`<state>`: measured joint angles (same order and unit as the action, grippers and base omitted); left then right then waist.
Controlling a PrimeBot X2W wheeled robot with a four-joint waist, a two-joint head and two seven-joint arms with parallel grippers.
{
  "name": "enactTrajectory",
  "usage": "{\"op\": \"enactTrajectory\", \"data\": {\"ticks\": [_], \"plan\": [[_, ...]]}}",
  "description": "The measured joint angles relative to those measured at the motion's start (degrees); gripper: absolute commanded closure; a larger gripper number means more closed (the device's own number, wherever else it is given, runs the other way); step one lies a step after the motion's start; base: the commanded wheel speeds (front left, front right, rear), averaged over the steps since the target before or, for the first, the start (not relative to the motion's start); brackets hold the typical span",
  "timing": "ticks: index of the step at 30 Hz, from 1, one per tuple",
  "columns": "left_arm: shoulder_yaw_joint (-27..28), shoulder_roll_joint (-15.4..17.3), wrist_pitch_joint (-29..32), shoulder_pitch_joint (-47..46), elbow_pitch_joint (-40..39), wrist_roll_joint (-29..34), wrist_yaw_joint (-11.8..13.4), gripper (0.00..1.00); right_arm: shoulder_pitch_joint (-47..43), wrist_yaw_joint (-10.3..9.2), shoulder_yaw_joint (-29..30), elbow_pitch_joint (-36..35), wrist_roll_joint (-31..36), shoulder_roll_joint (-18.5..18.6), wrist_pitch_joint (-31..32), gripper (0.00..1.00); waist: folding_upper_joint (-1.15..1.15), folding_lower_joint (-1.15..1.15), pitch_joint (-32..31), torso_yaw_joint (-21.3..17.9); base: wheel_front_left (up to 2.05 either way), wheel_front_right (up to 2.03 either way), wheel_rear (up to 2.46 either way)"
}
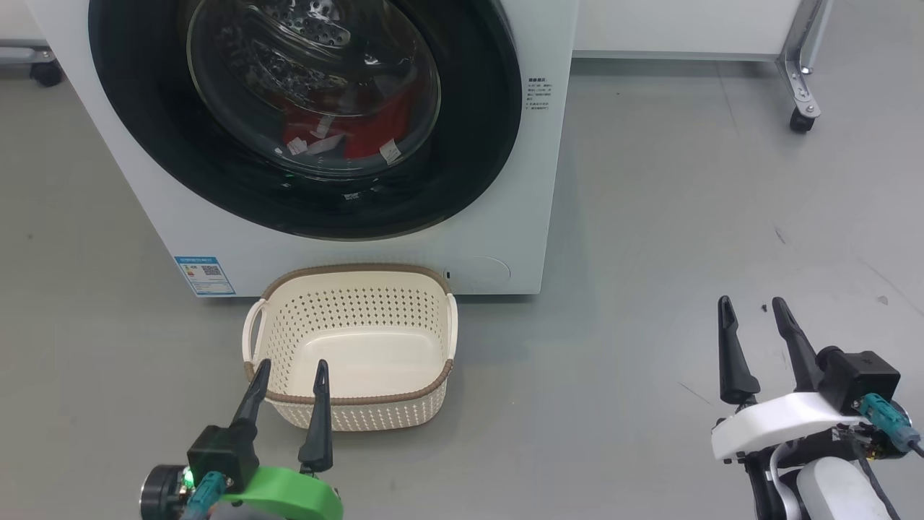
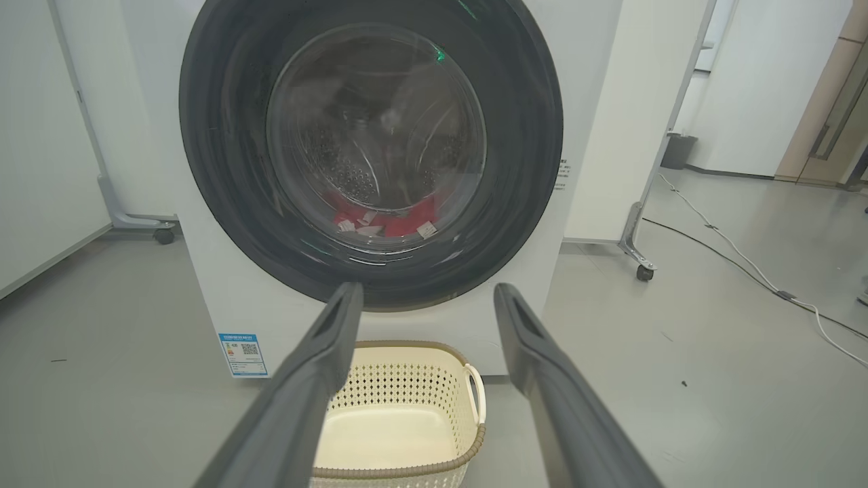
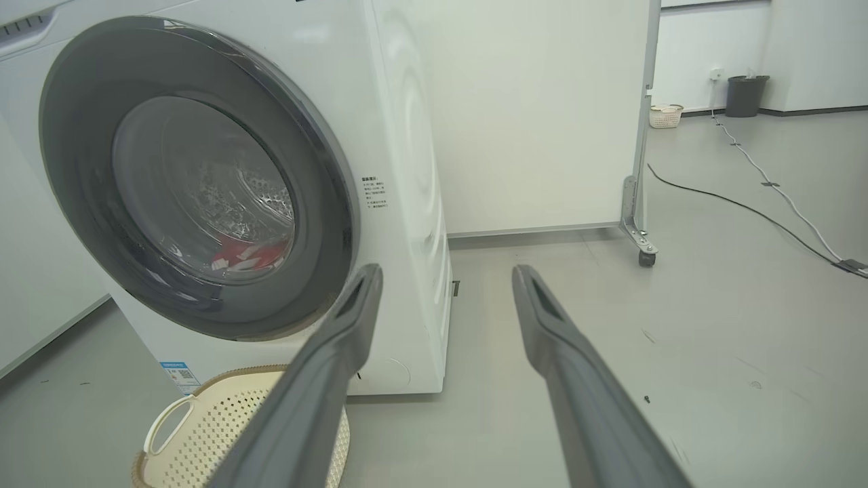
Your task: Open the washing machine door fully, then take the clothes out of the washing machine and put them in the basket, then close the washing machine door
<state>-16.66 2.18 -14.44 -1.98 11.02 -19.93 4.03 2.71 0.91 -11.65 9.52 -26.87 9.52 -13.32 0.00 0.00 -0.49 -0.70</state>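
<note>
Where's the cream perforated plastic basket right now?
Head view, left of centre: the basket sits on the floor before the white washing machine, under its closed round black-rimmed door, just beyond the left gripper.

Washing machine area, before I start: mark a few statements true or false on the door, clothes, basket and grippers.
1. The washing machine door is shut. True.
2. The basket stands on the floor before the washing machine. True.
3. Red clothes already lie in the basket. False: it is empty; the clothes are in the drum behind the door glass.
4. The left gripper is open and holds nothing. True.
5. The right gripper grips the door's rim. False: it is open, above bare floor to the right of the machine.
</note>
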Motion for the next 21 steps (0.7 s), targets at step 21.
{"op": "enactTrajectory", "data": {"ticks": [21], "plan": [[-0.6, 0.01, 0.0, 0.71, 5.71, -2.22, 1.74, 0.0, -0.62, 0.0, -2.13, 3.34, 1.81, 0.27, 2.45, 0.0, 0.0, 0.0, 0.4, 0.17, 0.0, 0.0, 0.0]]}}
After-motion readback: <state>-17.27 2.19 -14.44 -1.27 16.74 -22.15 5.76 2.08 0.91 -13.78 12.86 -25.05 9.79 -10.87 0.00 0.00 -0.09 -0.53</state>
